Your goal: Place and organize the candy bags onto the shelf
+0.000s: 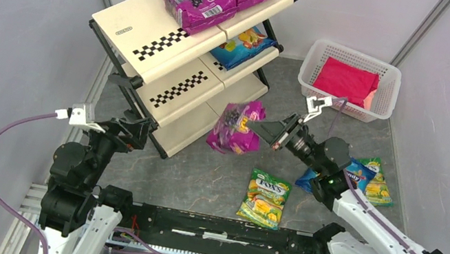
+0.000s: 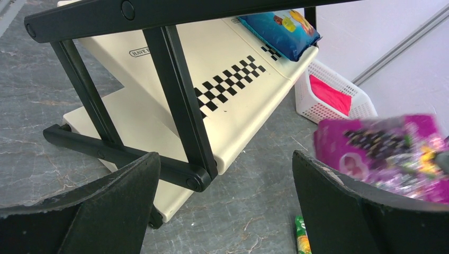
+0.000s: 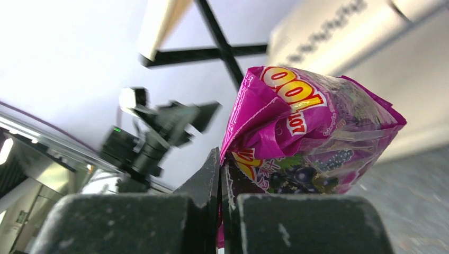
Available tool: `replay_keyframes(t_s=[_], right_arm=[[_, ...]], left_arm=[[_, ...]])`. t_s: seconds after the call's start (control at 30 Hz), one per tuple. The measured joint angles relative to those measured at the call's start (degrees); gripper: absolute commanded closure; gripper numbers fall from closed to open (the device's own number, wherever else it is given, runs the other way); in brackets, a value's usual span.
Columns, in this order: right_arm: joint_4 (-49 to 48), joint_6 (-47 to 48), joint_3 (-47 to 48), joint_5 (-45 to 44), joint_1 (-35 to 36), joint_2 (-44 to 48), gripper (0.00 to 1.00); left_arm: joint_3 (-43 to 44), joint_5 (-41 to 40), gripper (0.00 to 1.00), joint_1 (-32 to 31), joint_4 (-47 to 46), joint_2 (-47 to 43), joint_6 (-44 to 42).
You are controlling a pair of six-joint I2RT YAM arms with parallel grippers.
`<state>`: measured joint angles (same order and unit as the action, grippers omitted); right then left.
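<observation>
The right gripper (image 3: 222, 182) pinches a magenta grape candy bag (image 3: 307, 143); behind, blurred, apparently the shelf (image 3: 339, 32).

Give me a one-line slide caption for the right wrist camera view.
Right pincer shut on a glossy magenta grape-print candy bag, held up before the cream slanted shelf.

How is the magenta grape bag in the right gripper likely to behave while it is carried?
Probably floppy: the magenta grape bag creases where the right gripper pinches its edge. Its glossy film looks slippery, so it might slide out. It seems light, held up by one pinched edge.
</observation>
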<state>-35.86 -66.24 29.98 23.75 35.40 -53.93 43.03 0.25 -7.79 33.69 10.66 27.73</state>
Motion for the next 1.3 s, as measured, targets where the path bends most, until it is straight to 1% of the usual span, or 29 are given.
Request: replay_keyframes(t_s=[0.13,0.33,0.5,0.57,0.73,0.83,0.97,1.03,1.17,1.3], right_arm=[[1.2,-2.4,10.8,-4.8,4.1,-1.3,1.00],[-2.5,-3.5,29.4,-12.0,12.8,-9.7,1.00],[-4.8,-2.9,44.4,-16.7,18.6,-20.2,1.00],[-5.5,-2.6,51.3,-18.2,20.2,-25.9,1.00],[-3.8,-1.7,69.1,-22.7,22.1,-41.0,1.00],[-2.1,-1.3,77.5,-26.0,22.8,-48.8,1.00],[0.1,-0.6,78.5,-31.5,23.5,-52.8,1.00],[1.3,-0.3,76.6,-34.7,23.8,-53.1,1.00],[0.3,0.3,73.5,-40.6,24.2,-53.0,1.00],[0.0,0.3,71.2,-44.8,24.7,-53.0,1.00]], left_arm=[[0.0,0.0,0.00,0.0,0.0,-0.2,0.0],[-0.1,0.0,0.00,0.0,0.0,-0.9,0.0],[-0.1,-0.1,0.00,0.0,0.0,-1.5,0.0],[-0.1,-0.1,0.00,0.0,0.0,-1.7,0.0],[-0.1,-0.1,0.00,0.0,0.0,-2.0,0.0],[-0.1,-0.1,0.00,0.0,0.0,-2.0,0.0],[-0.1,-0.1,0.00,0.0,0.0,-2.0,0.0],[-0.1,-0.1,0.00,0.0,0.0,-2.1,0.0],[-0.1,-0.1,0.00,0.0,0.0,-2.1,0.0],[-0.1,-0.1,0.00,-0.1,0.0,-2.1,0.0]])
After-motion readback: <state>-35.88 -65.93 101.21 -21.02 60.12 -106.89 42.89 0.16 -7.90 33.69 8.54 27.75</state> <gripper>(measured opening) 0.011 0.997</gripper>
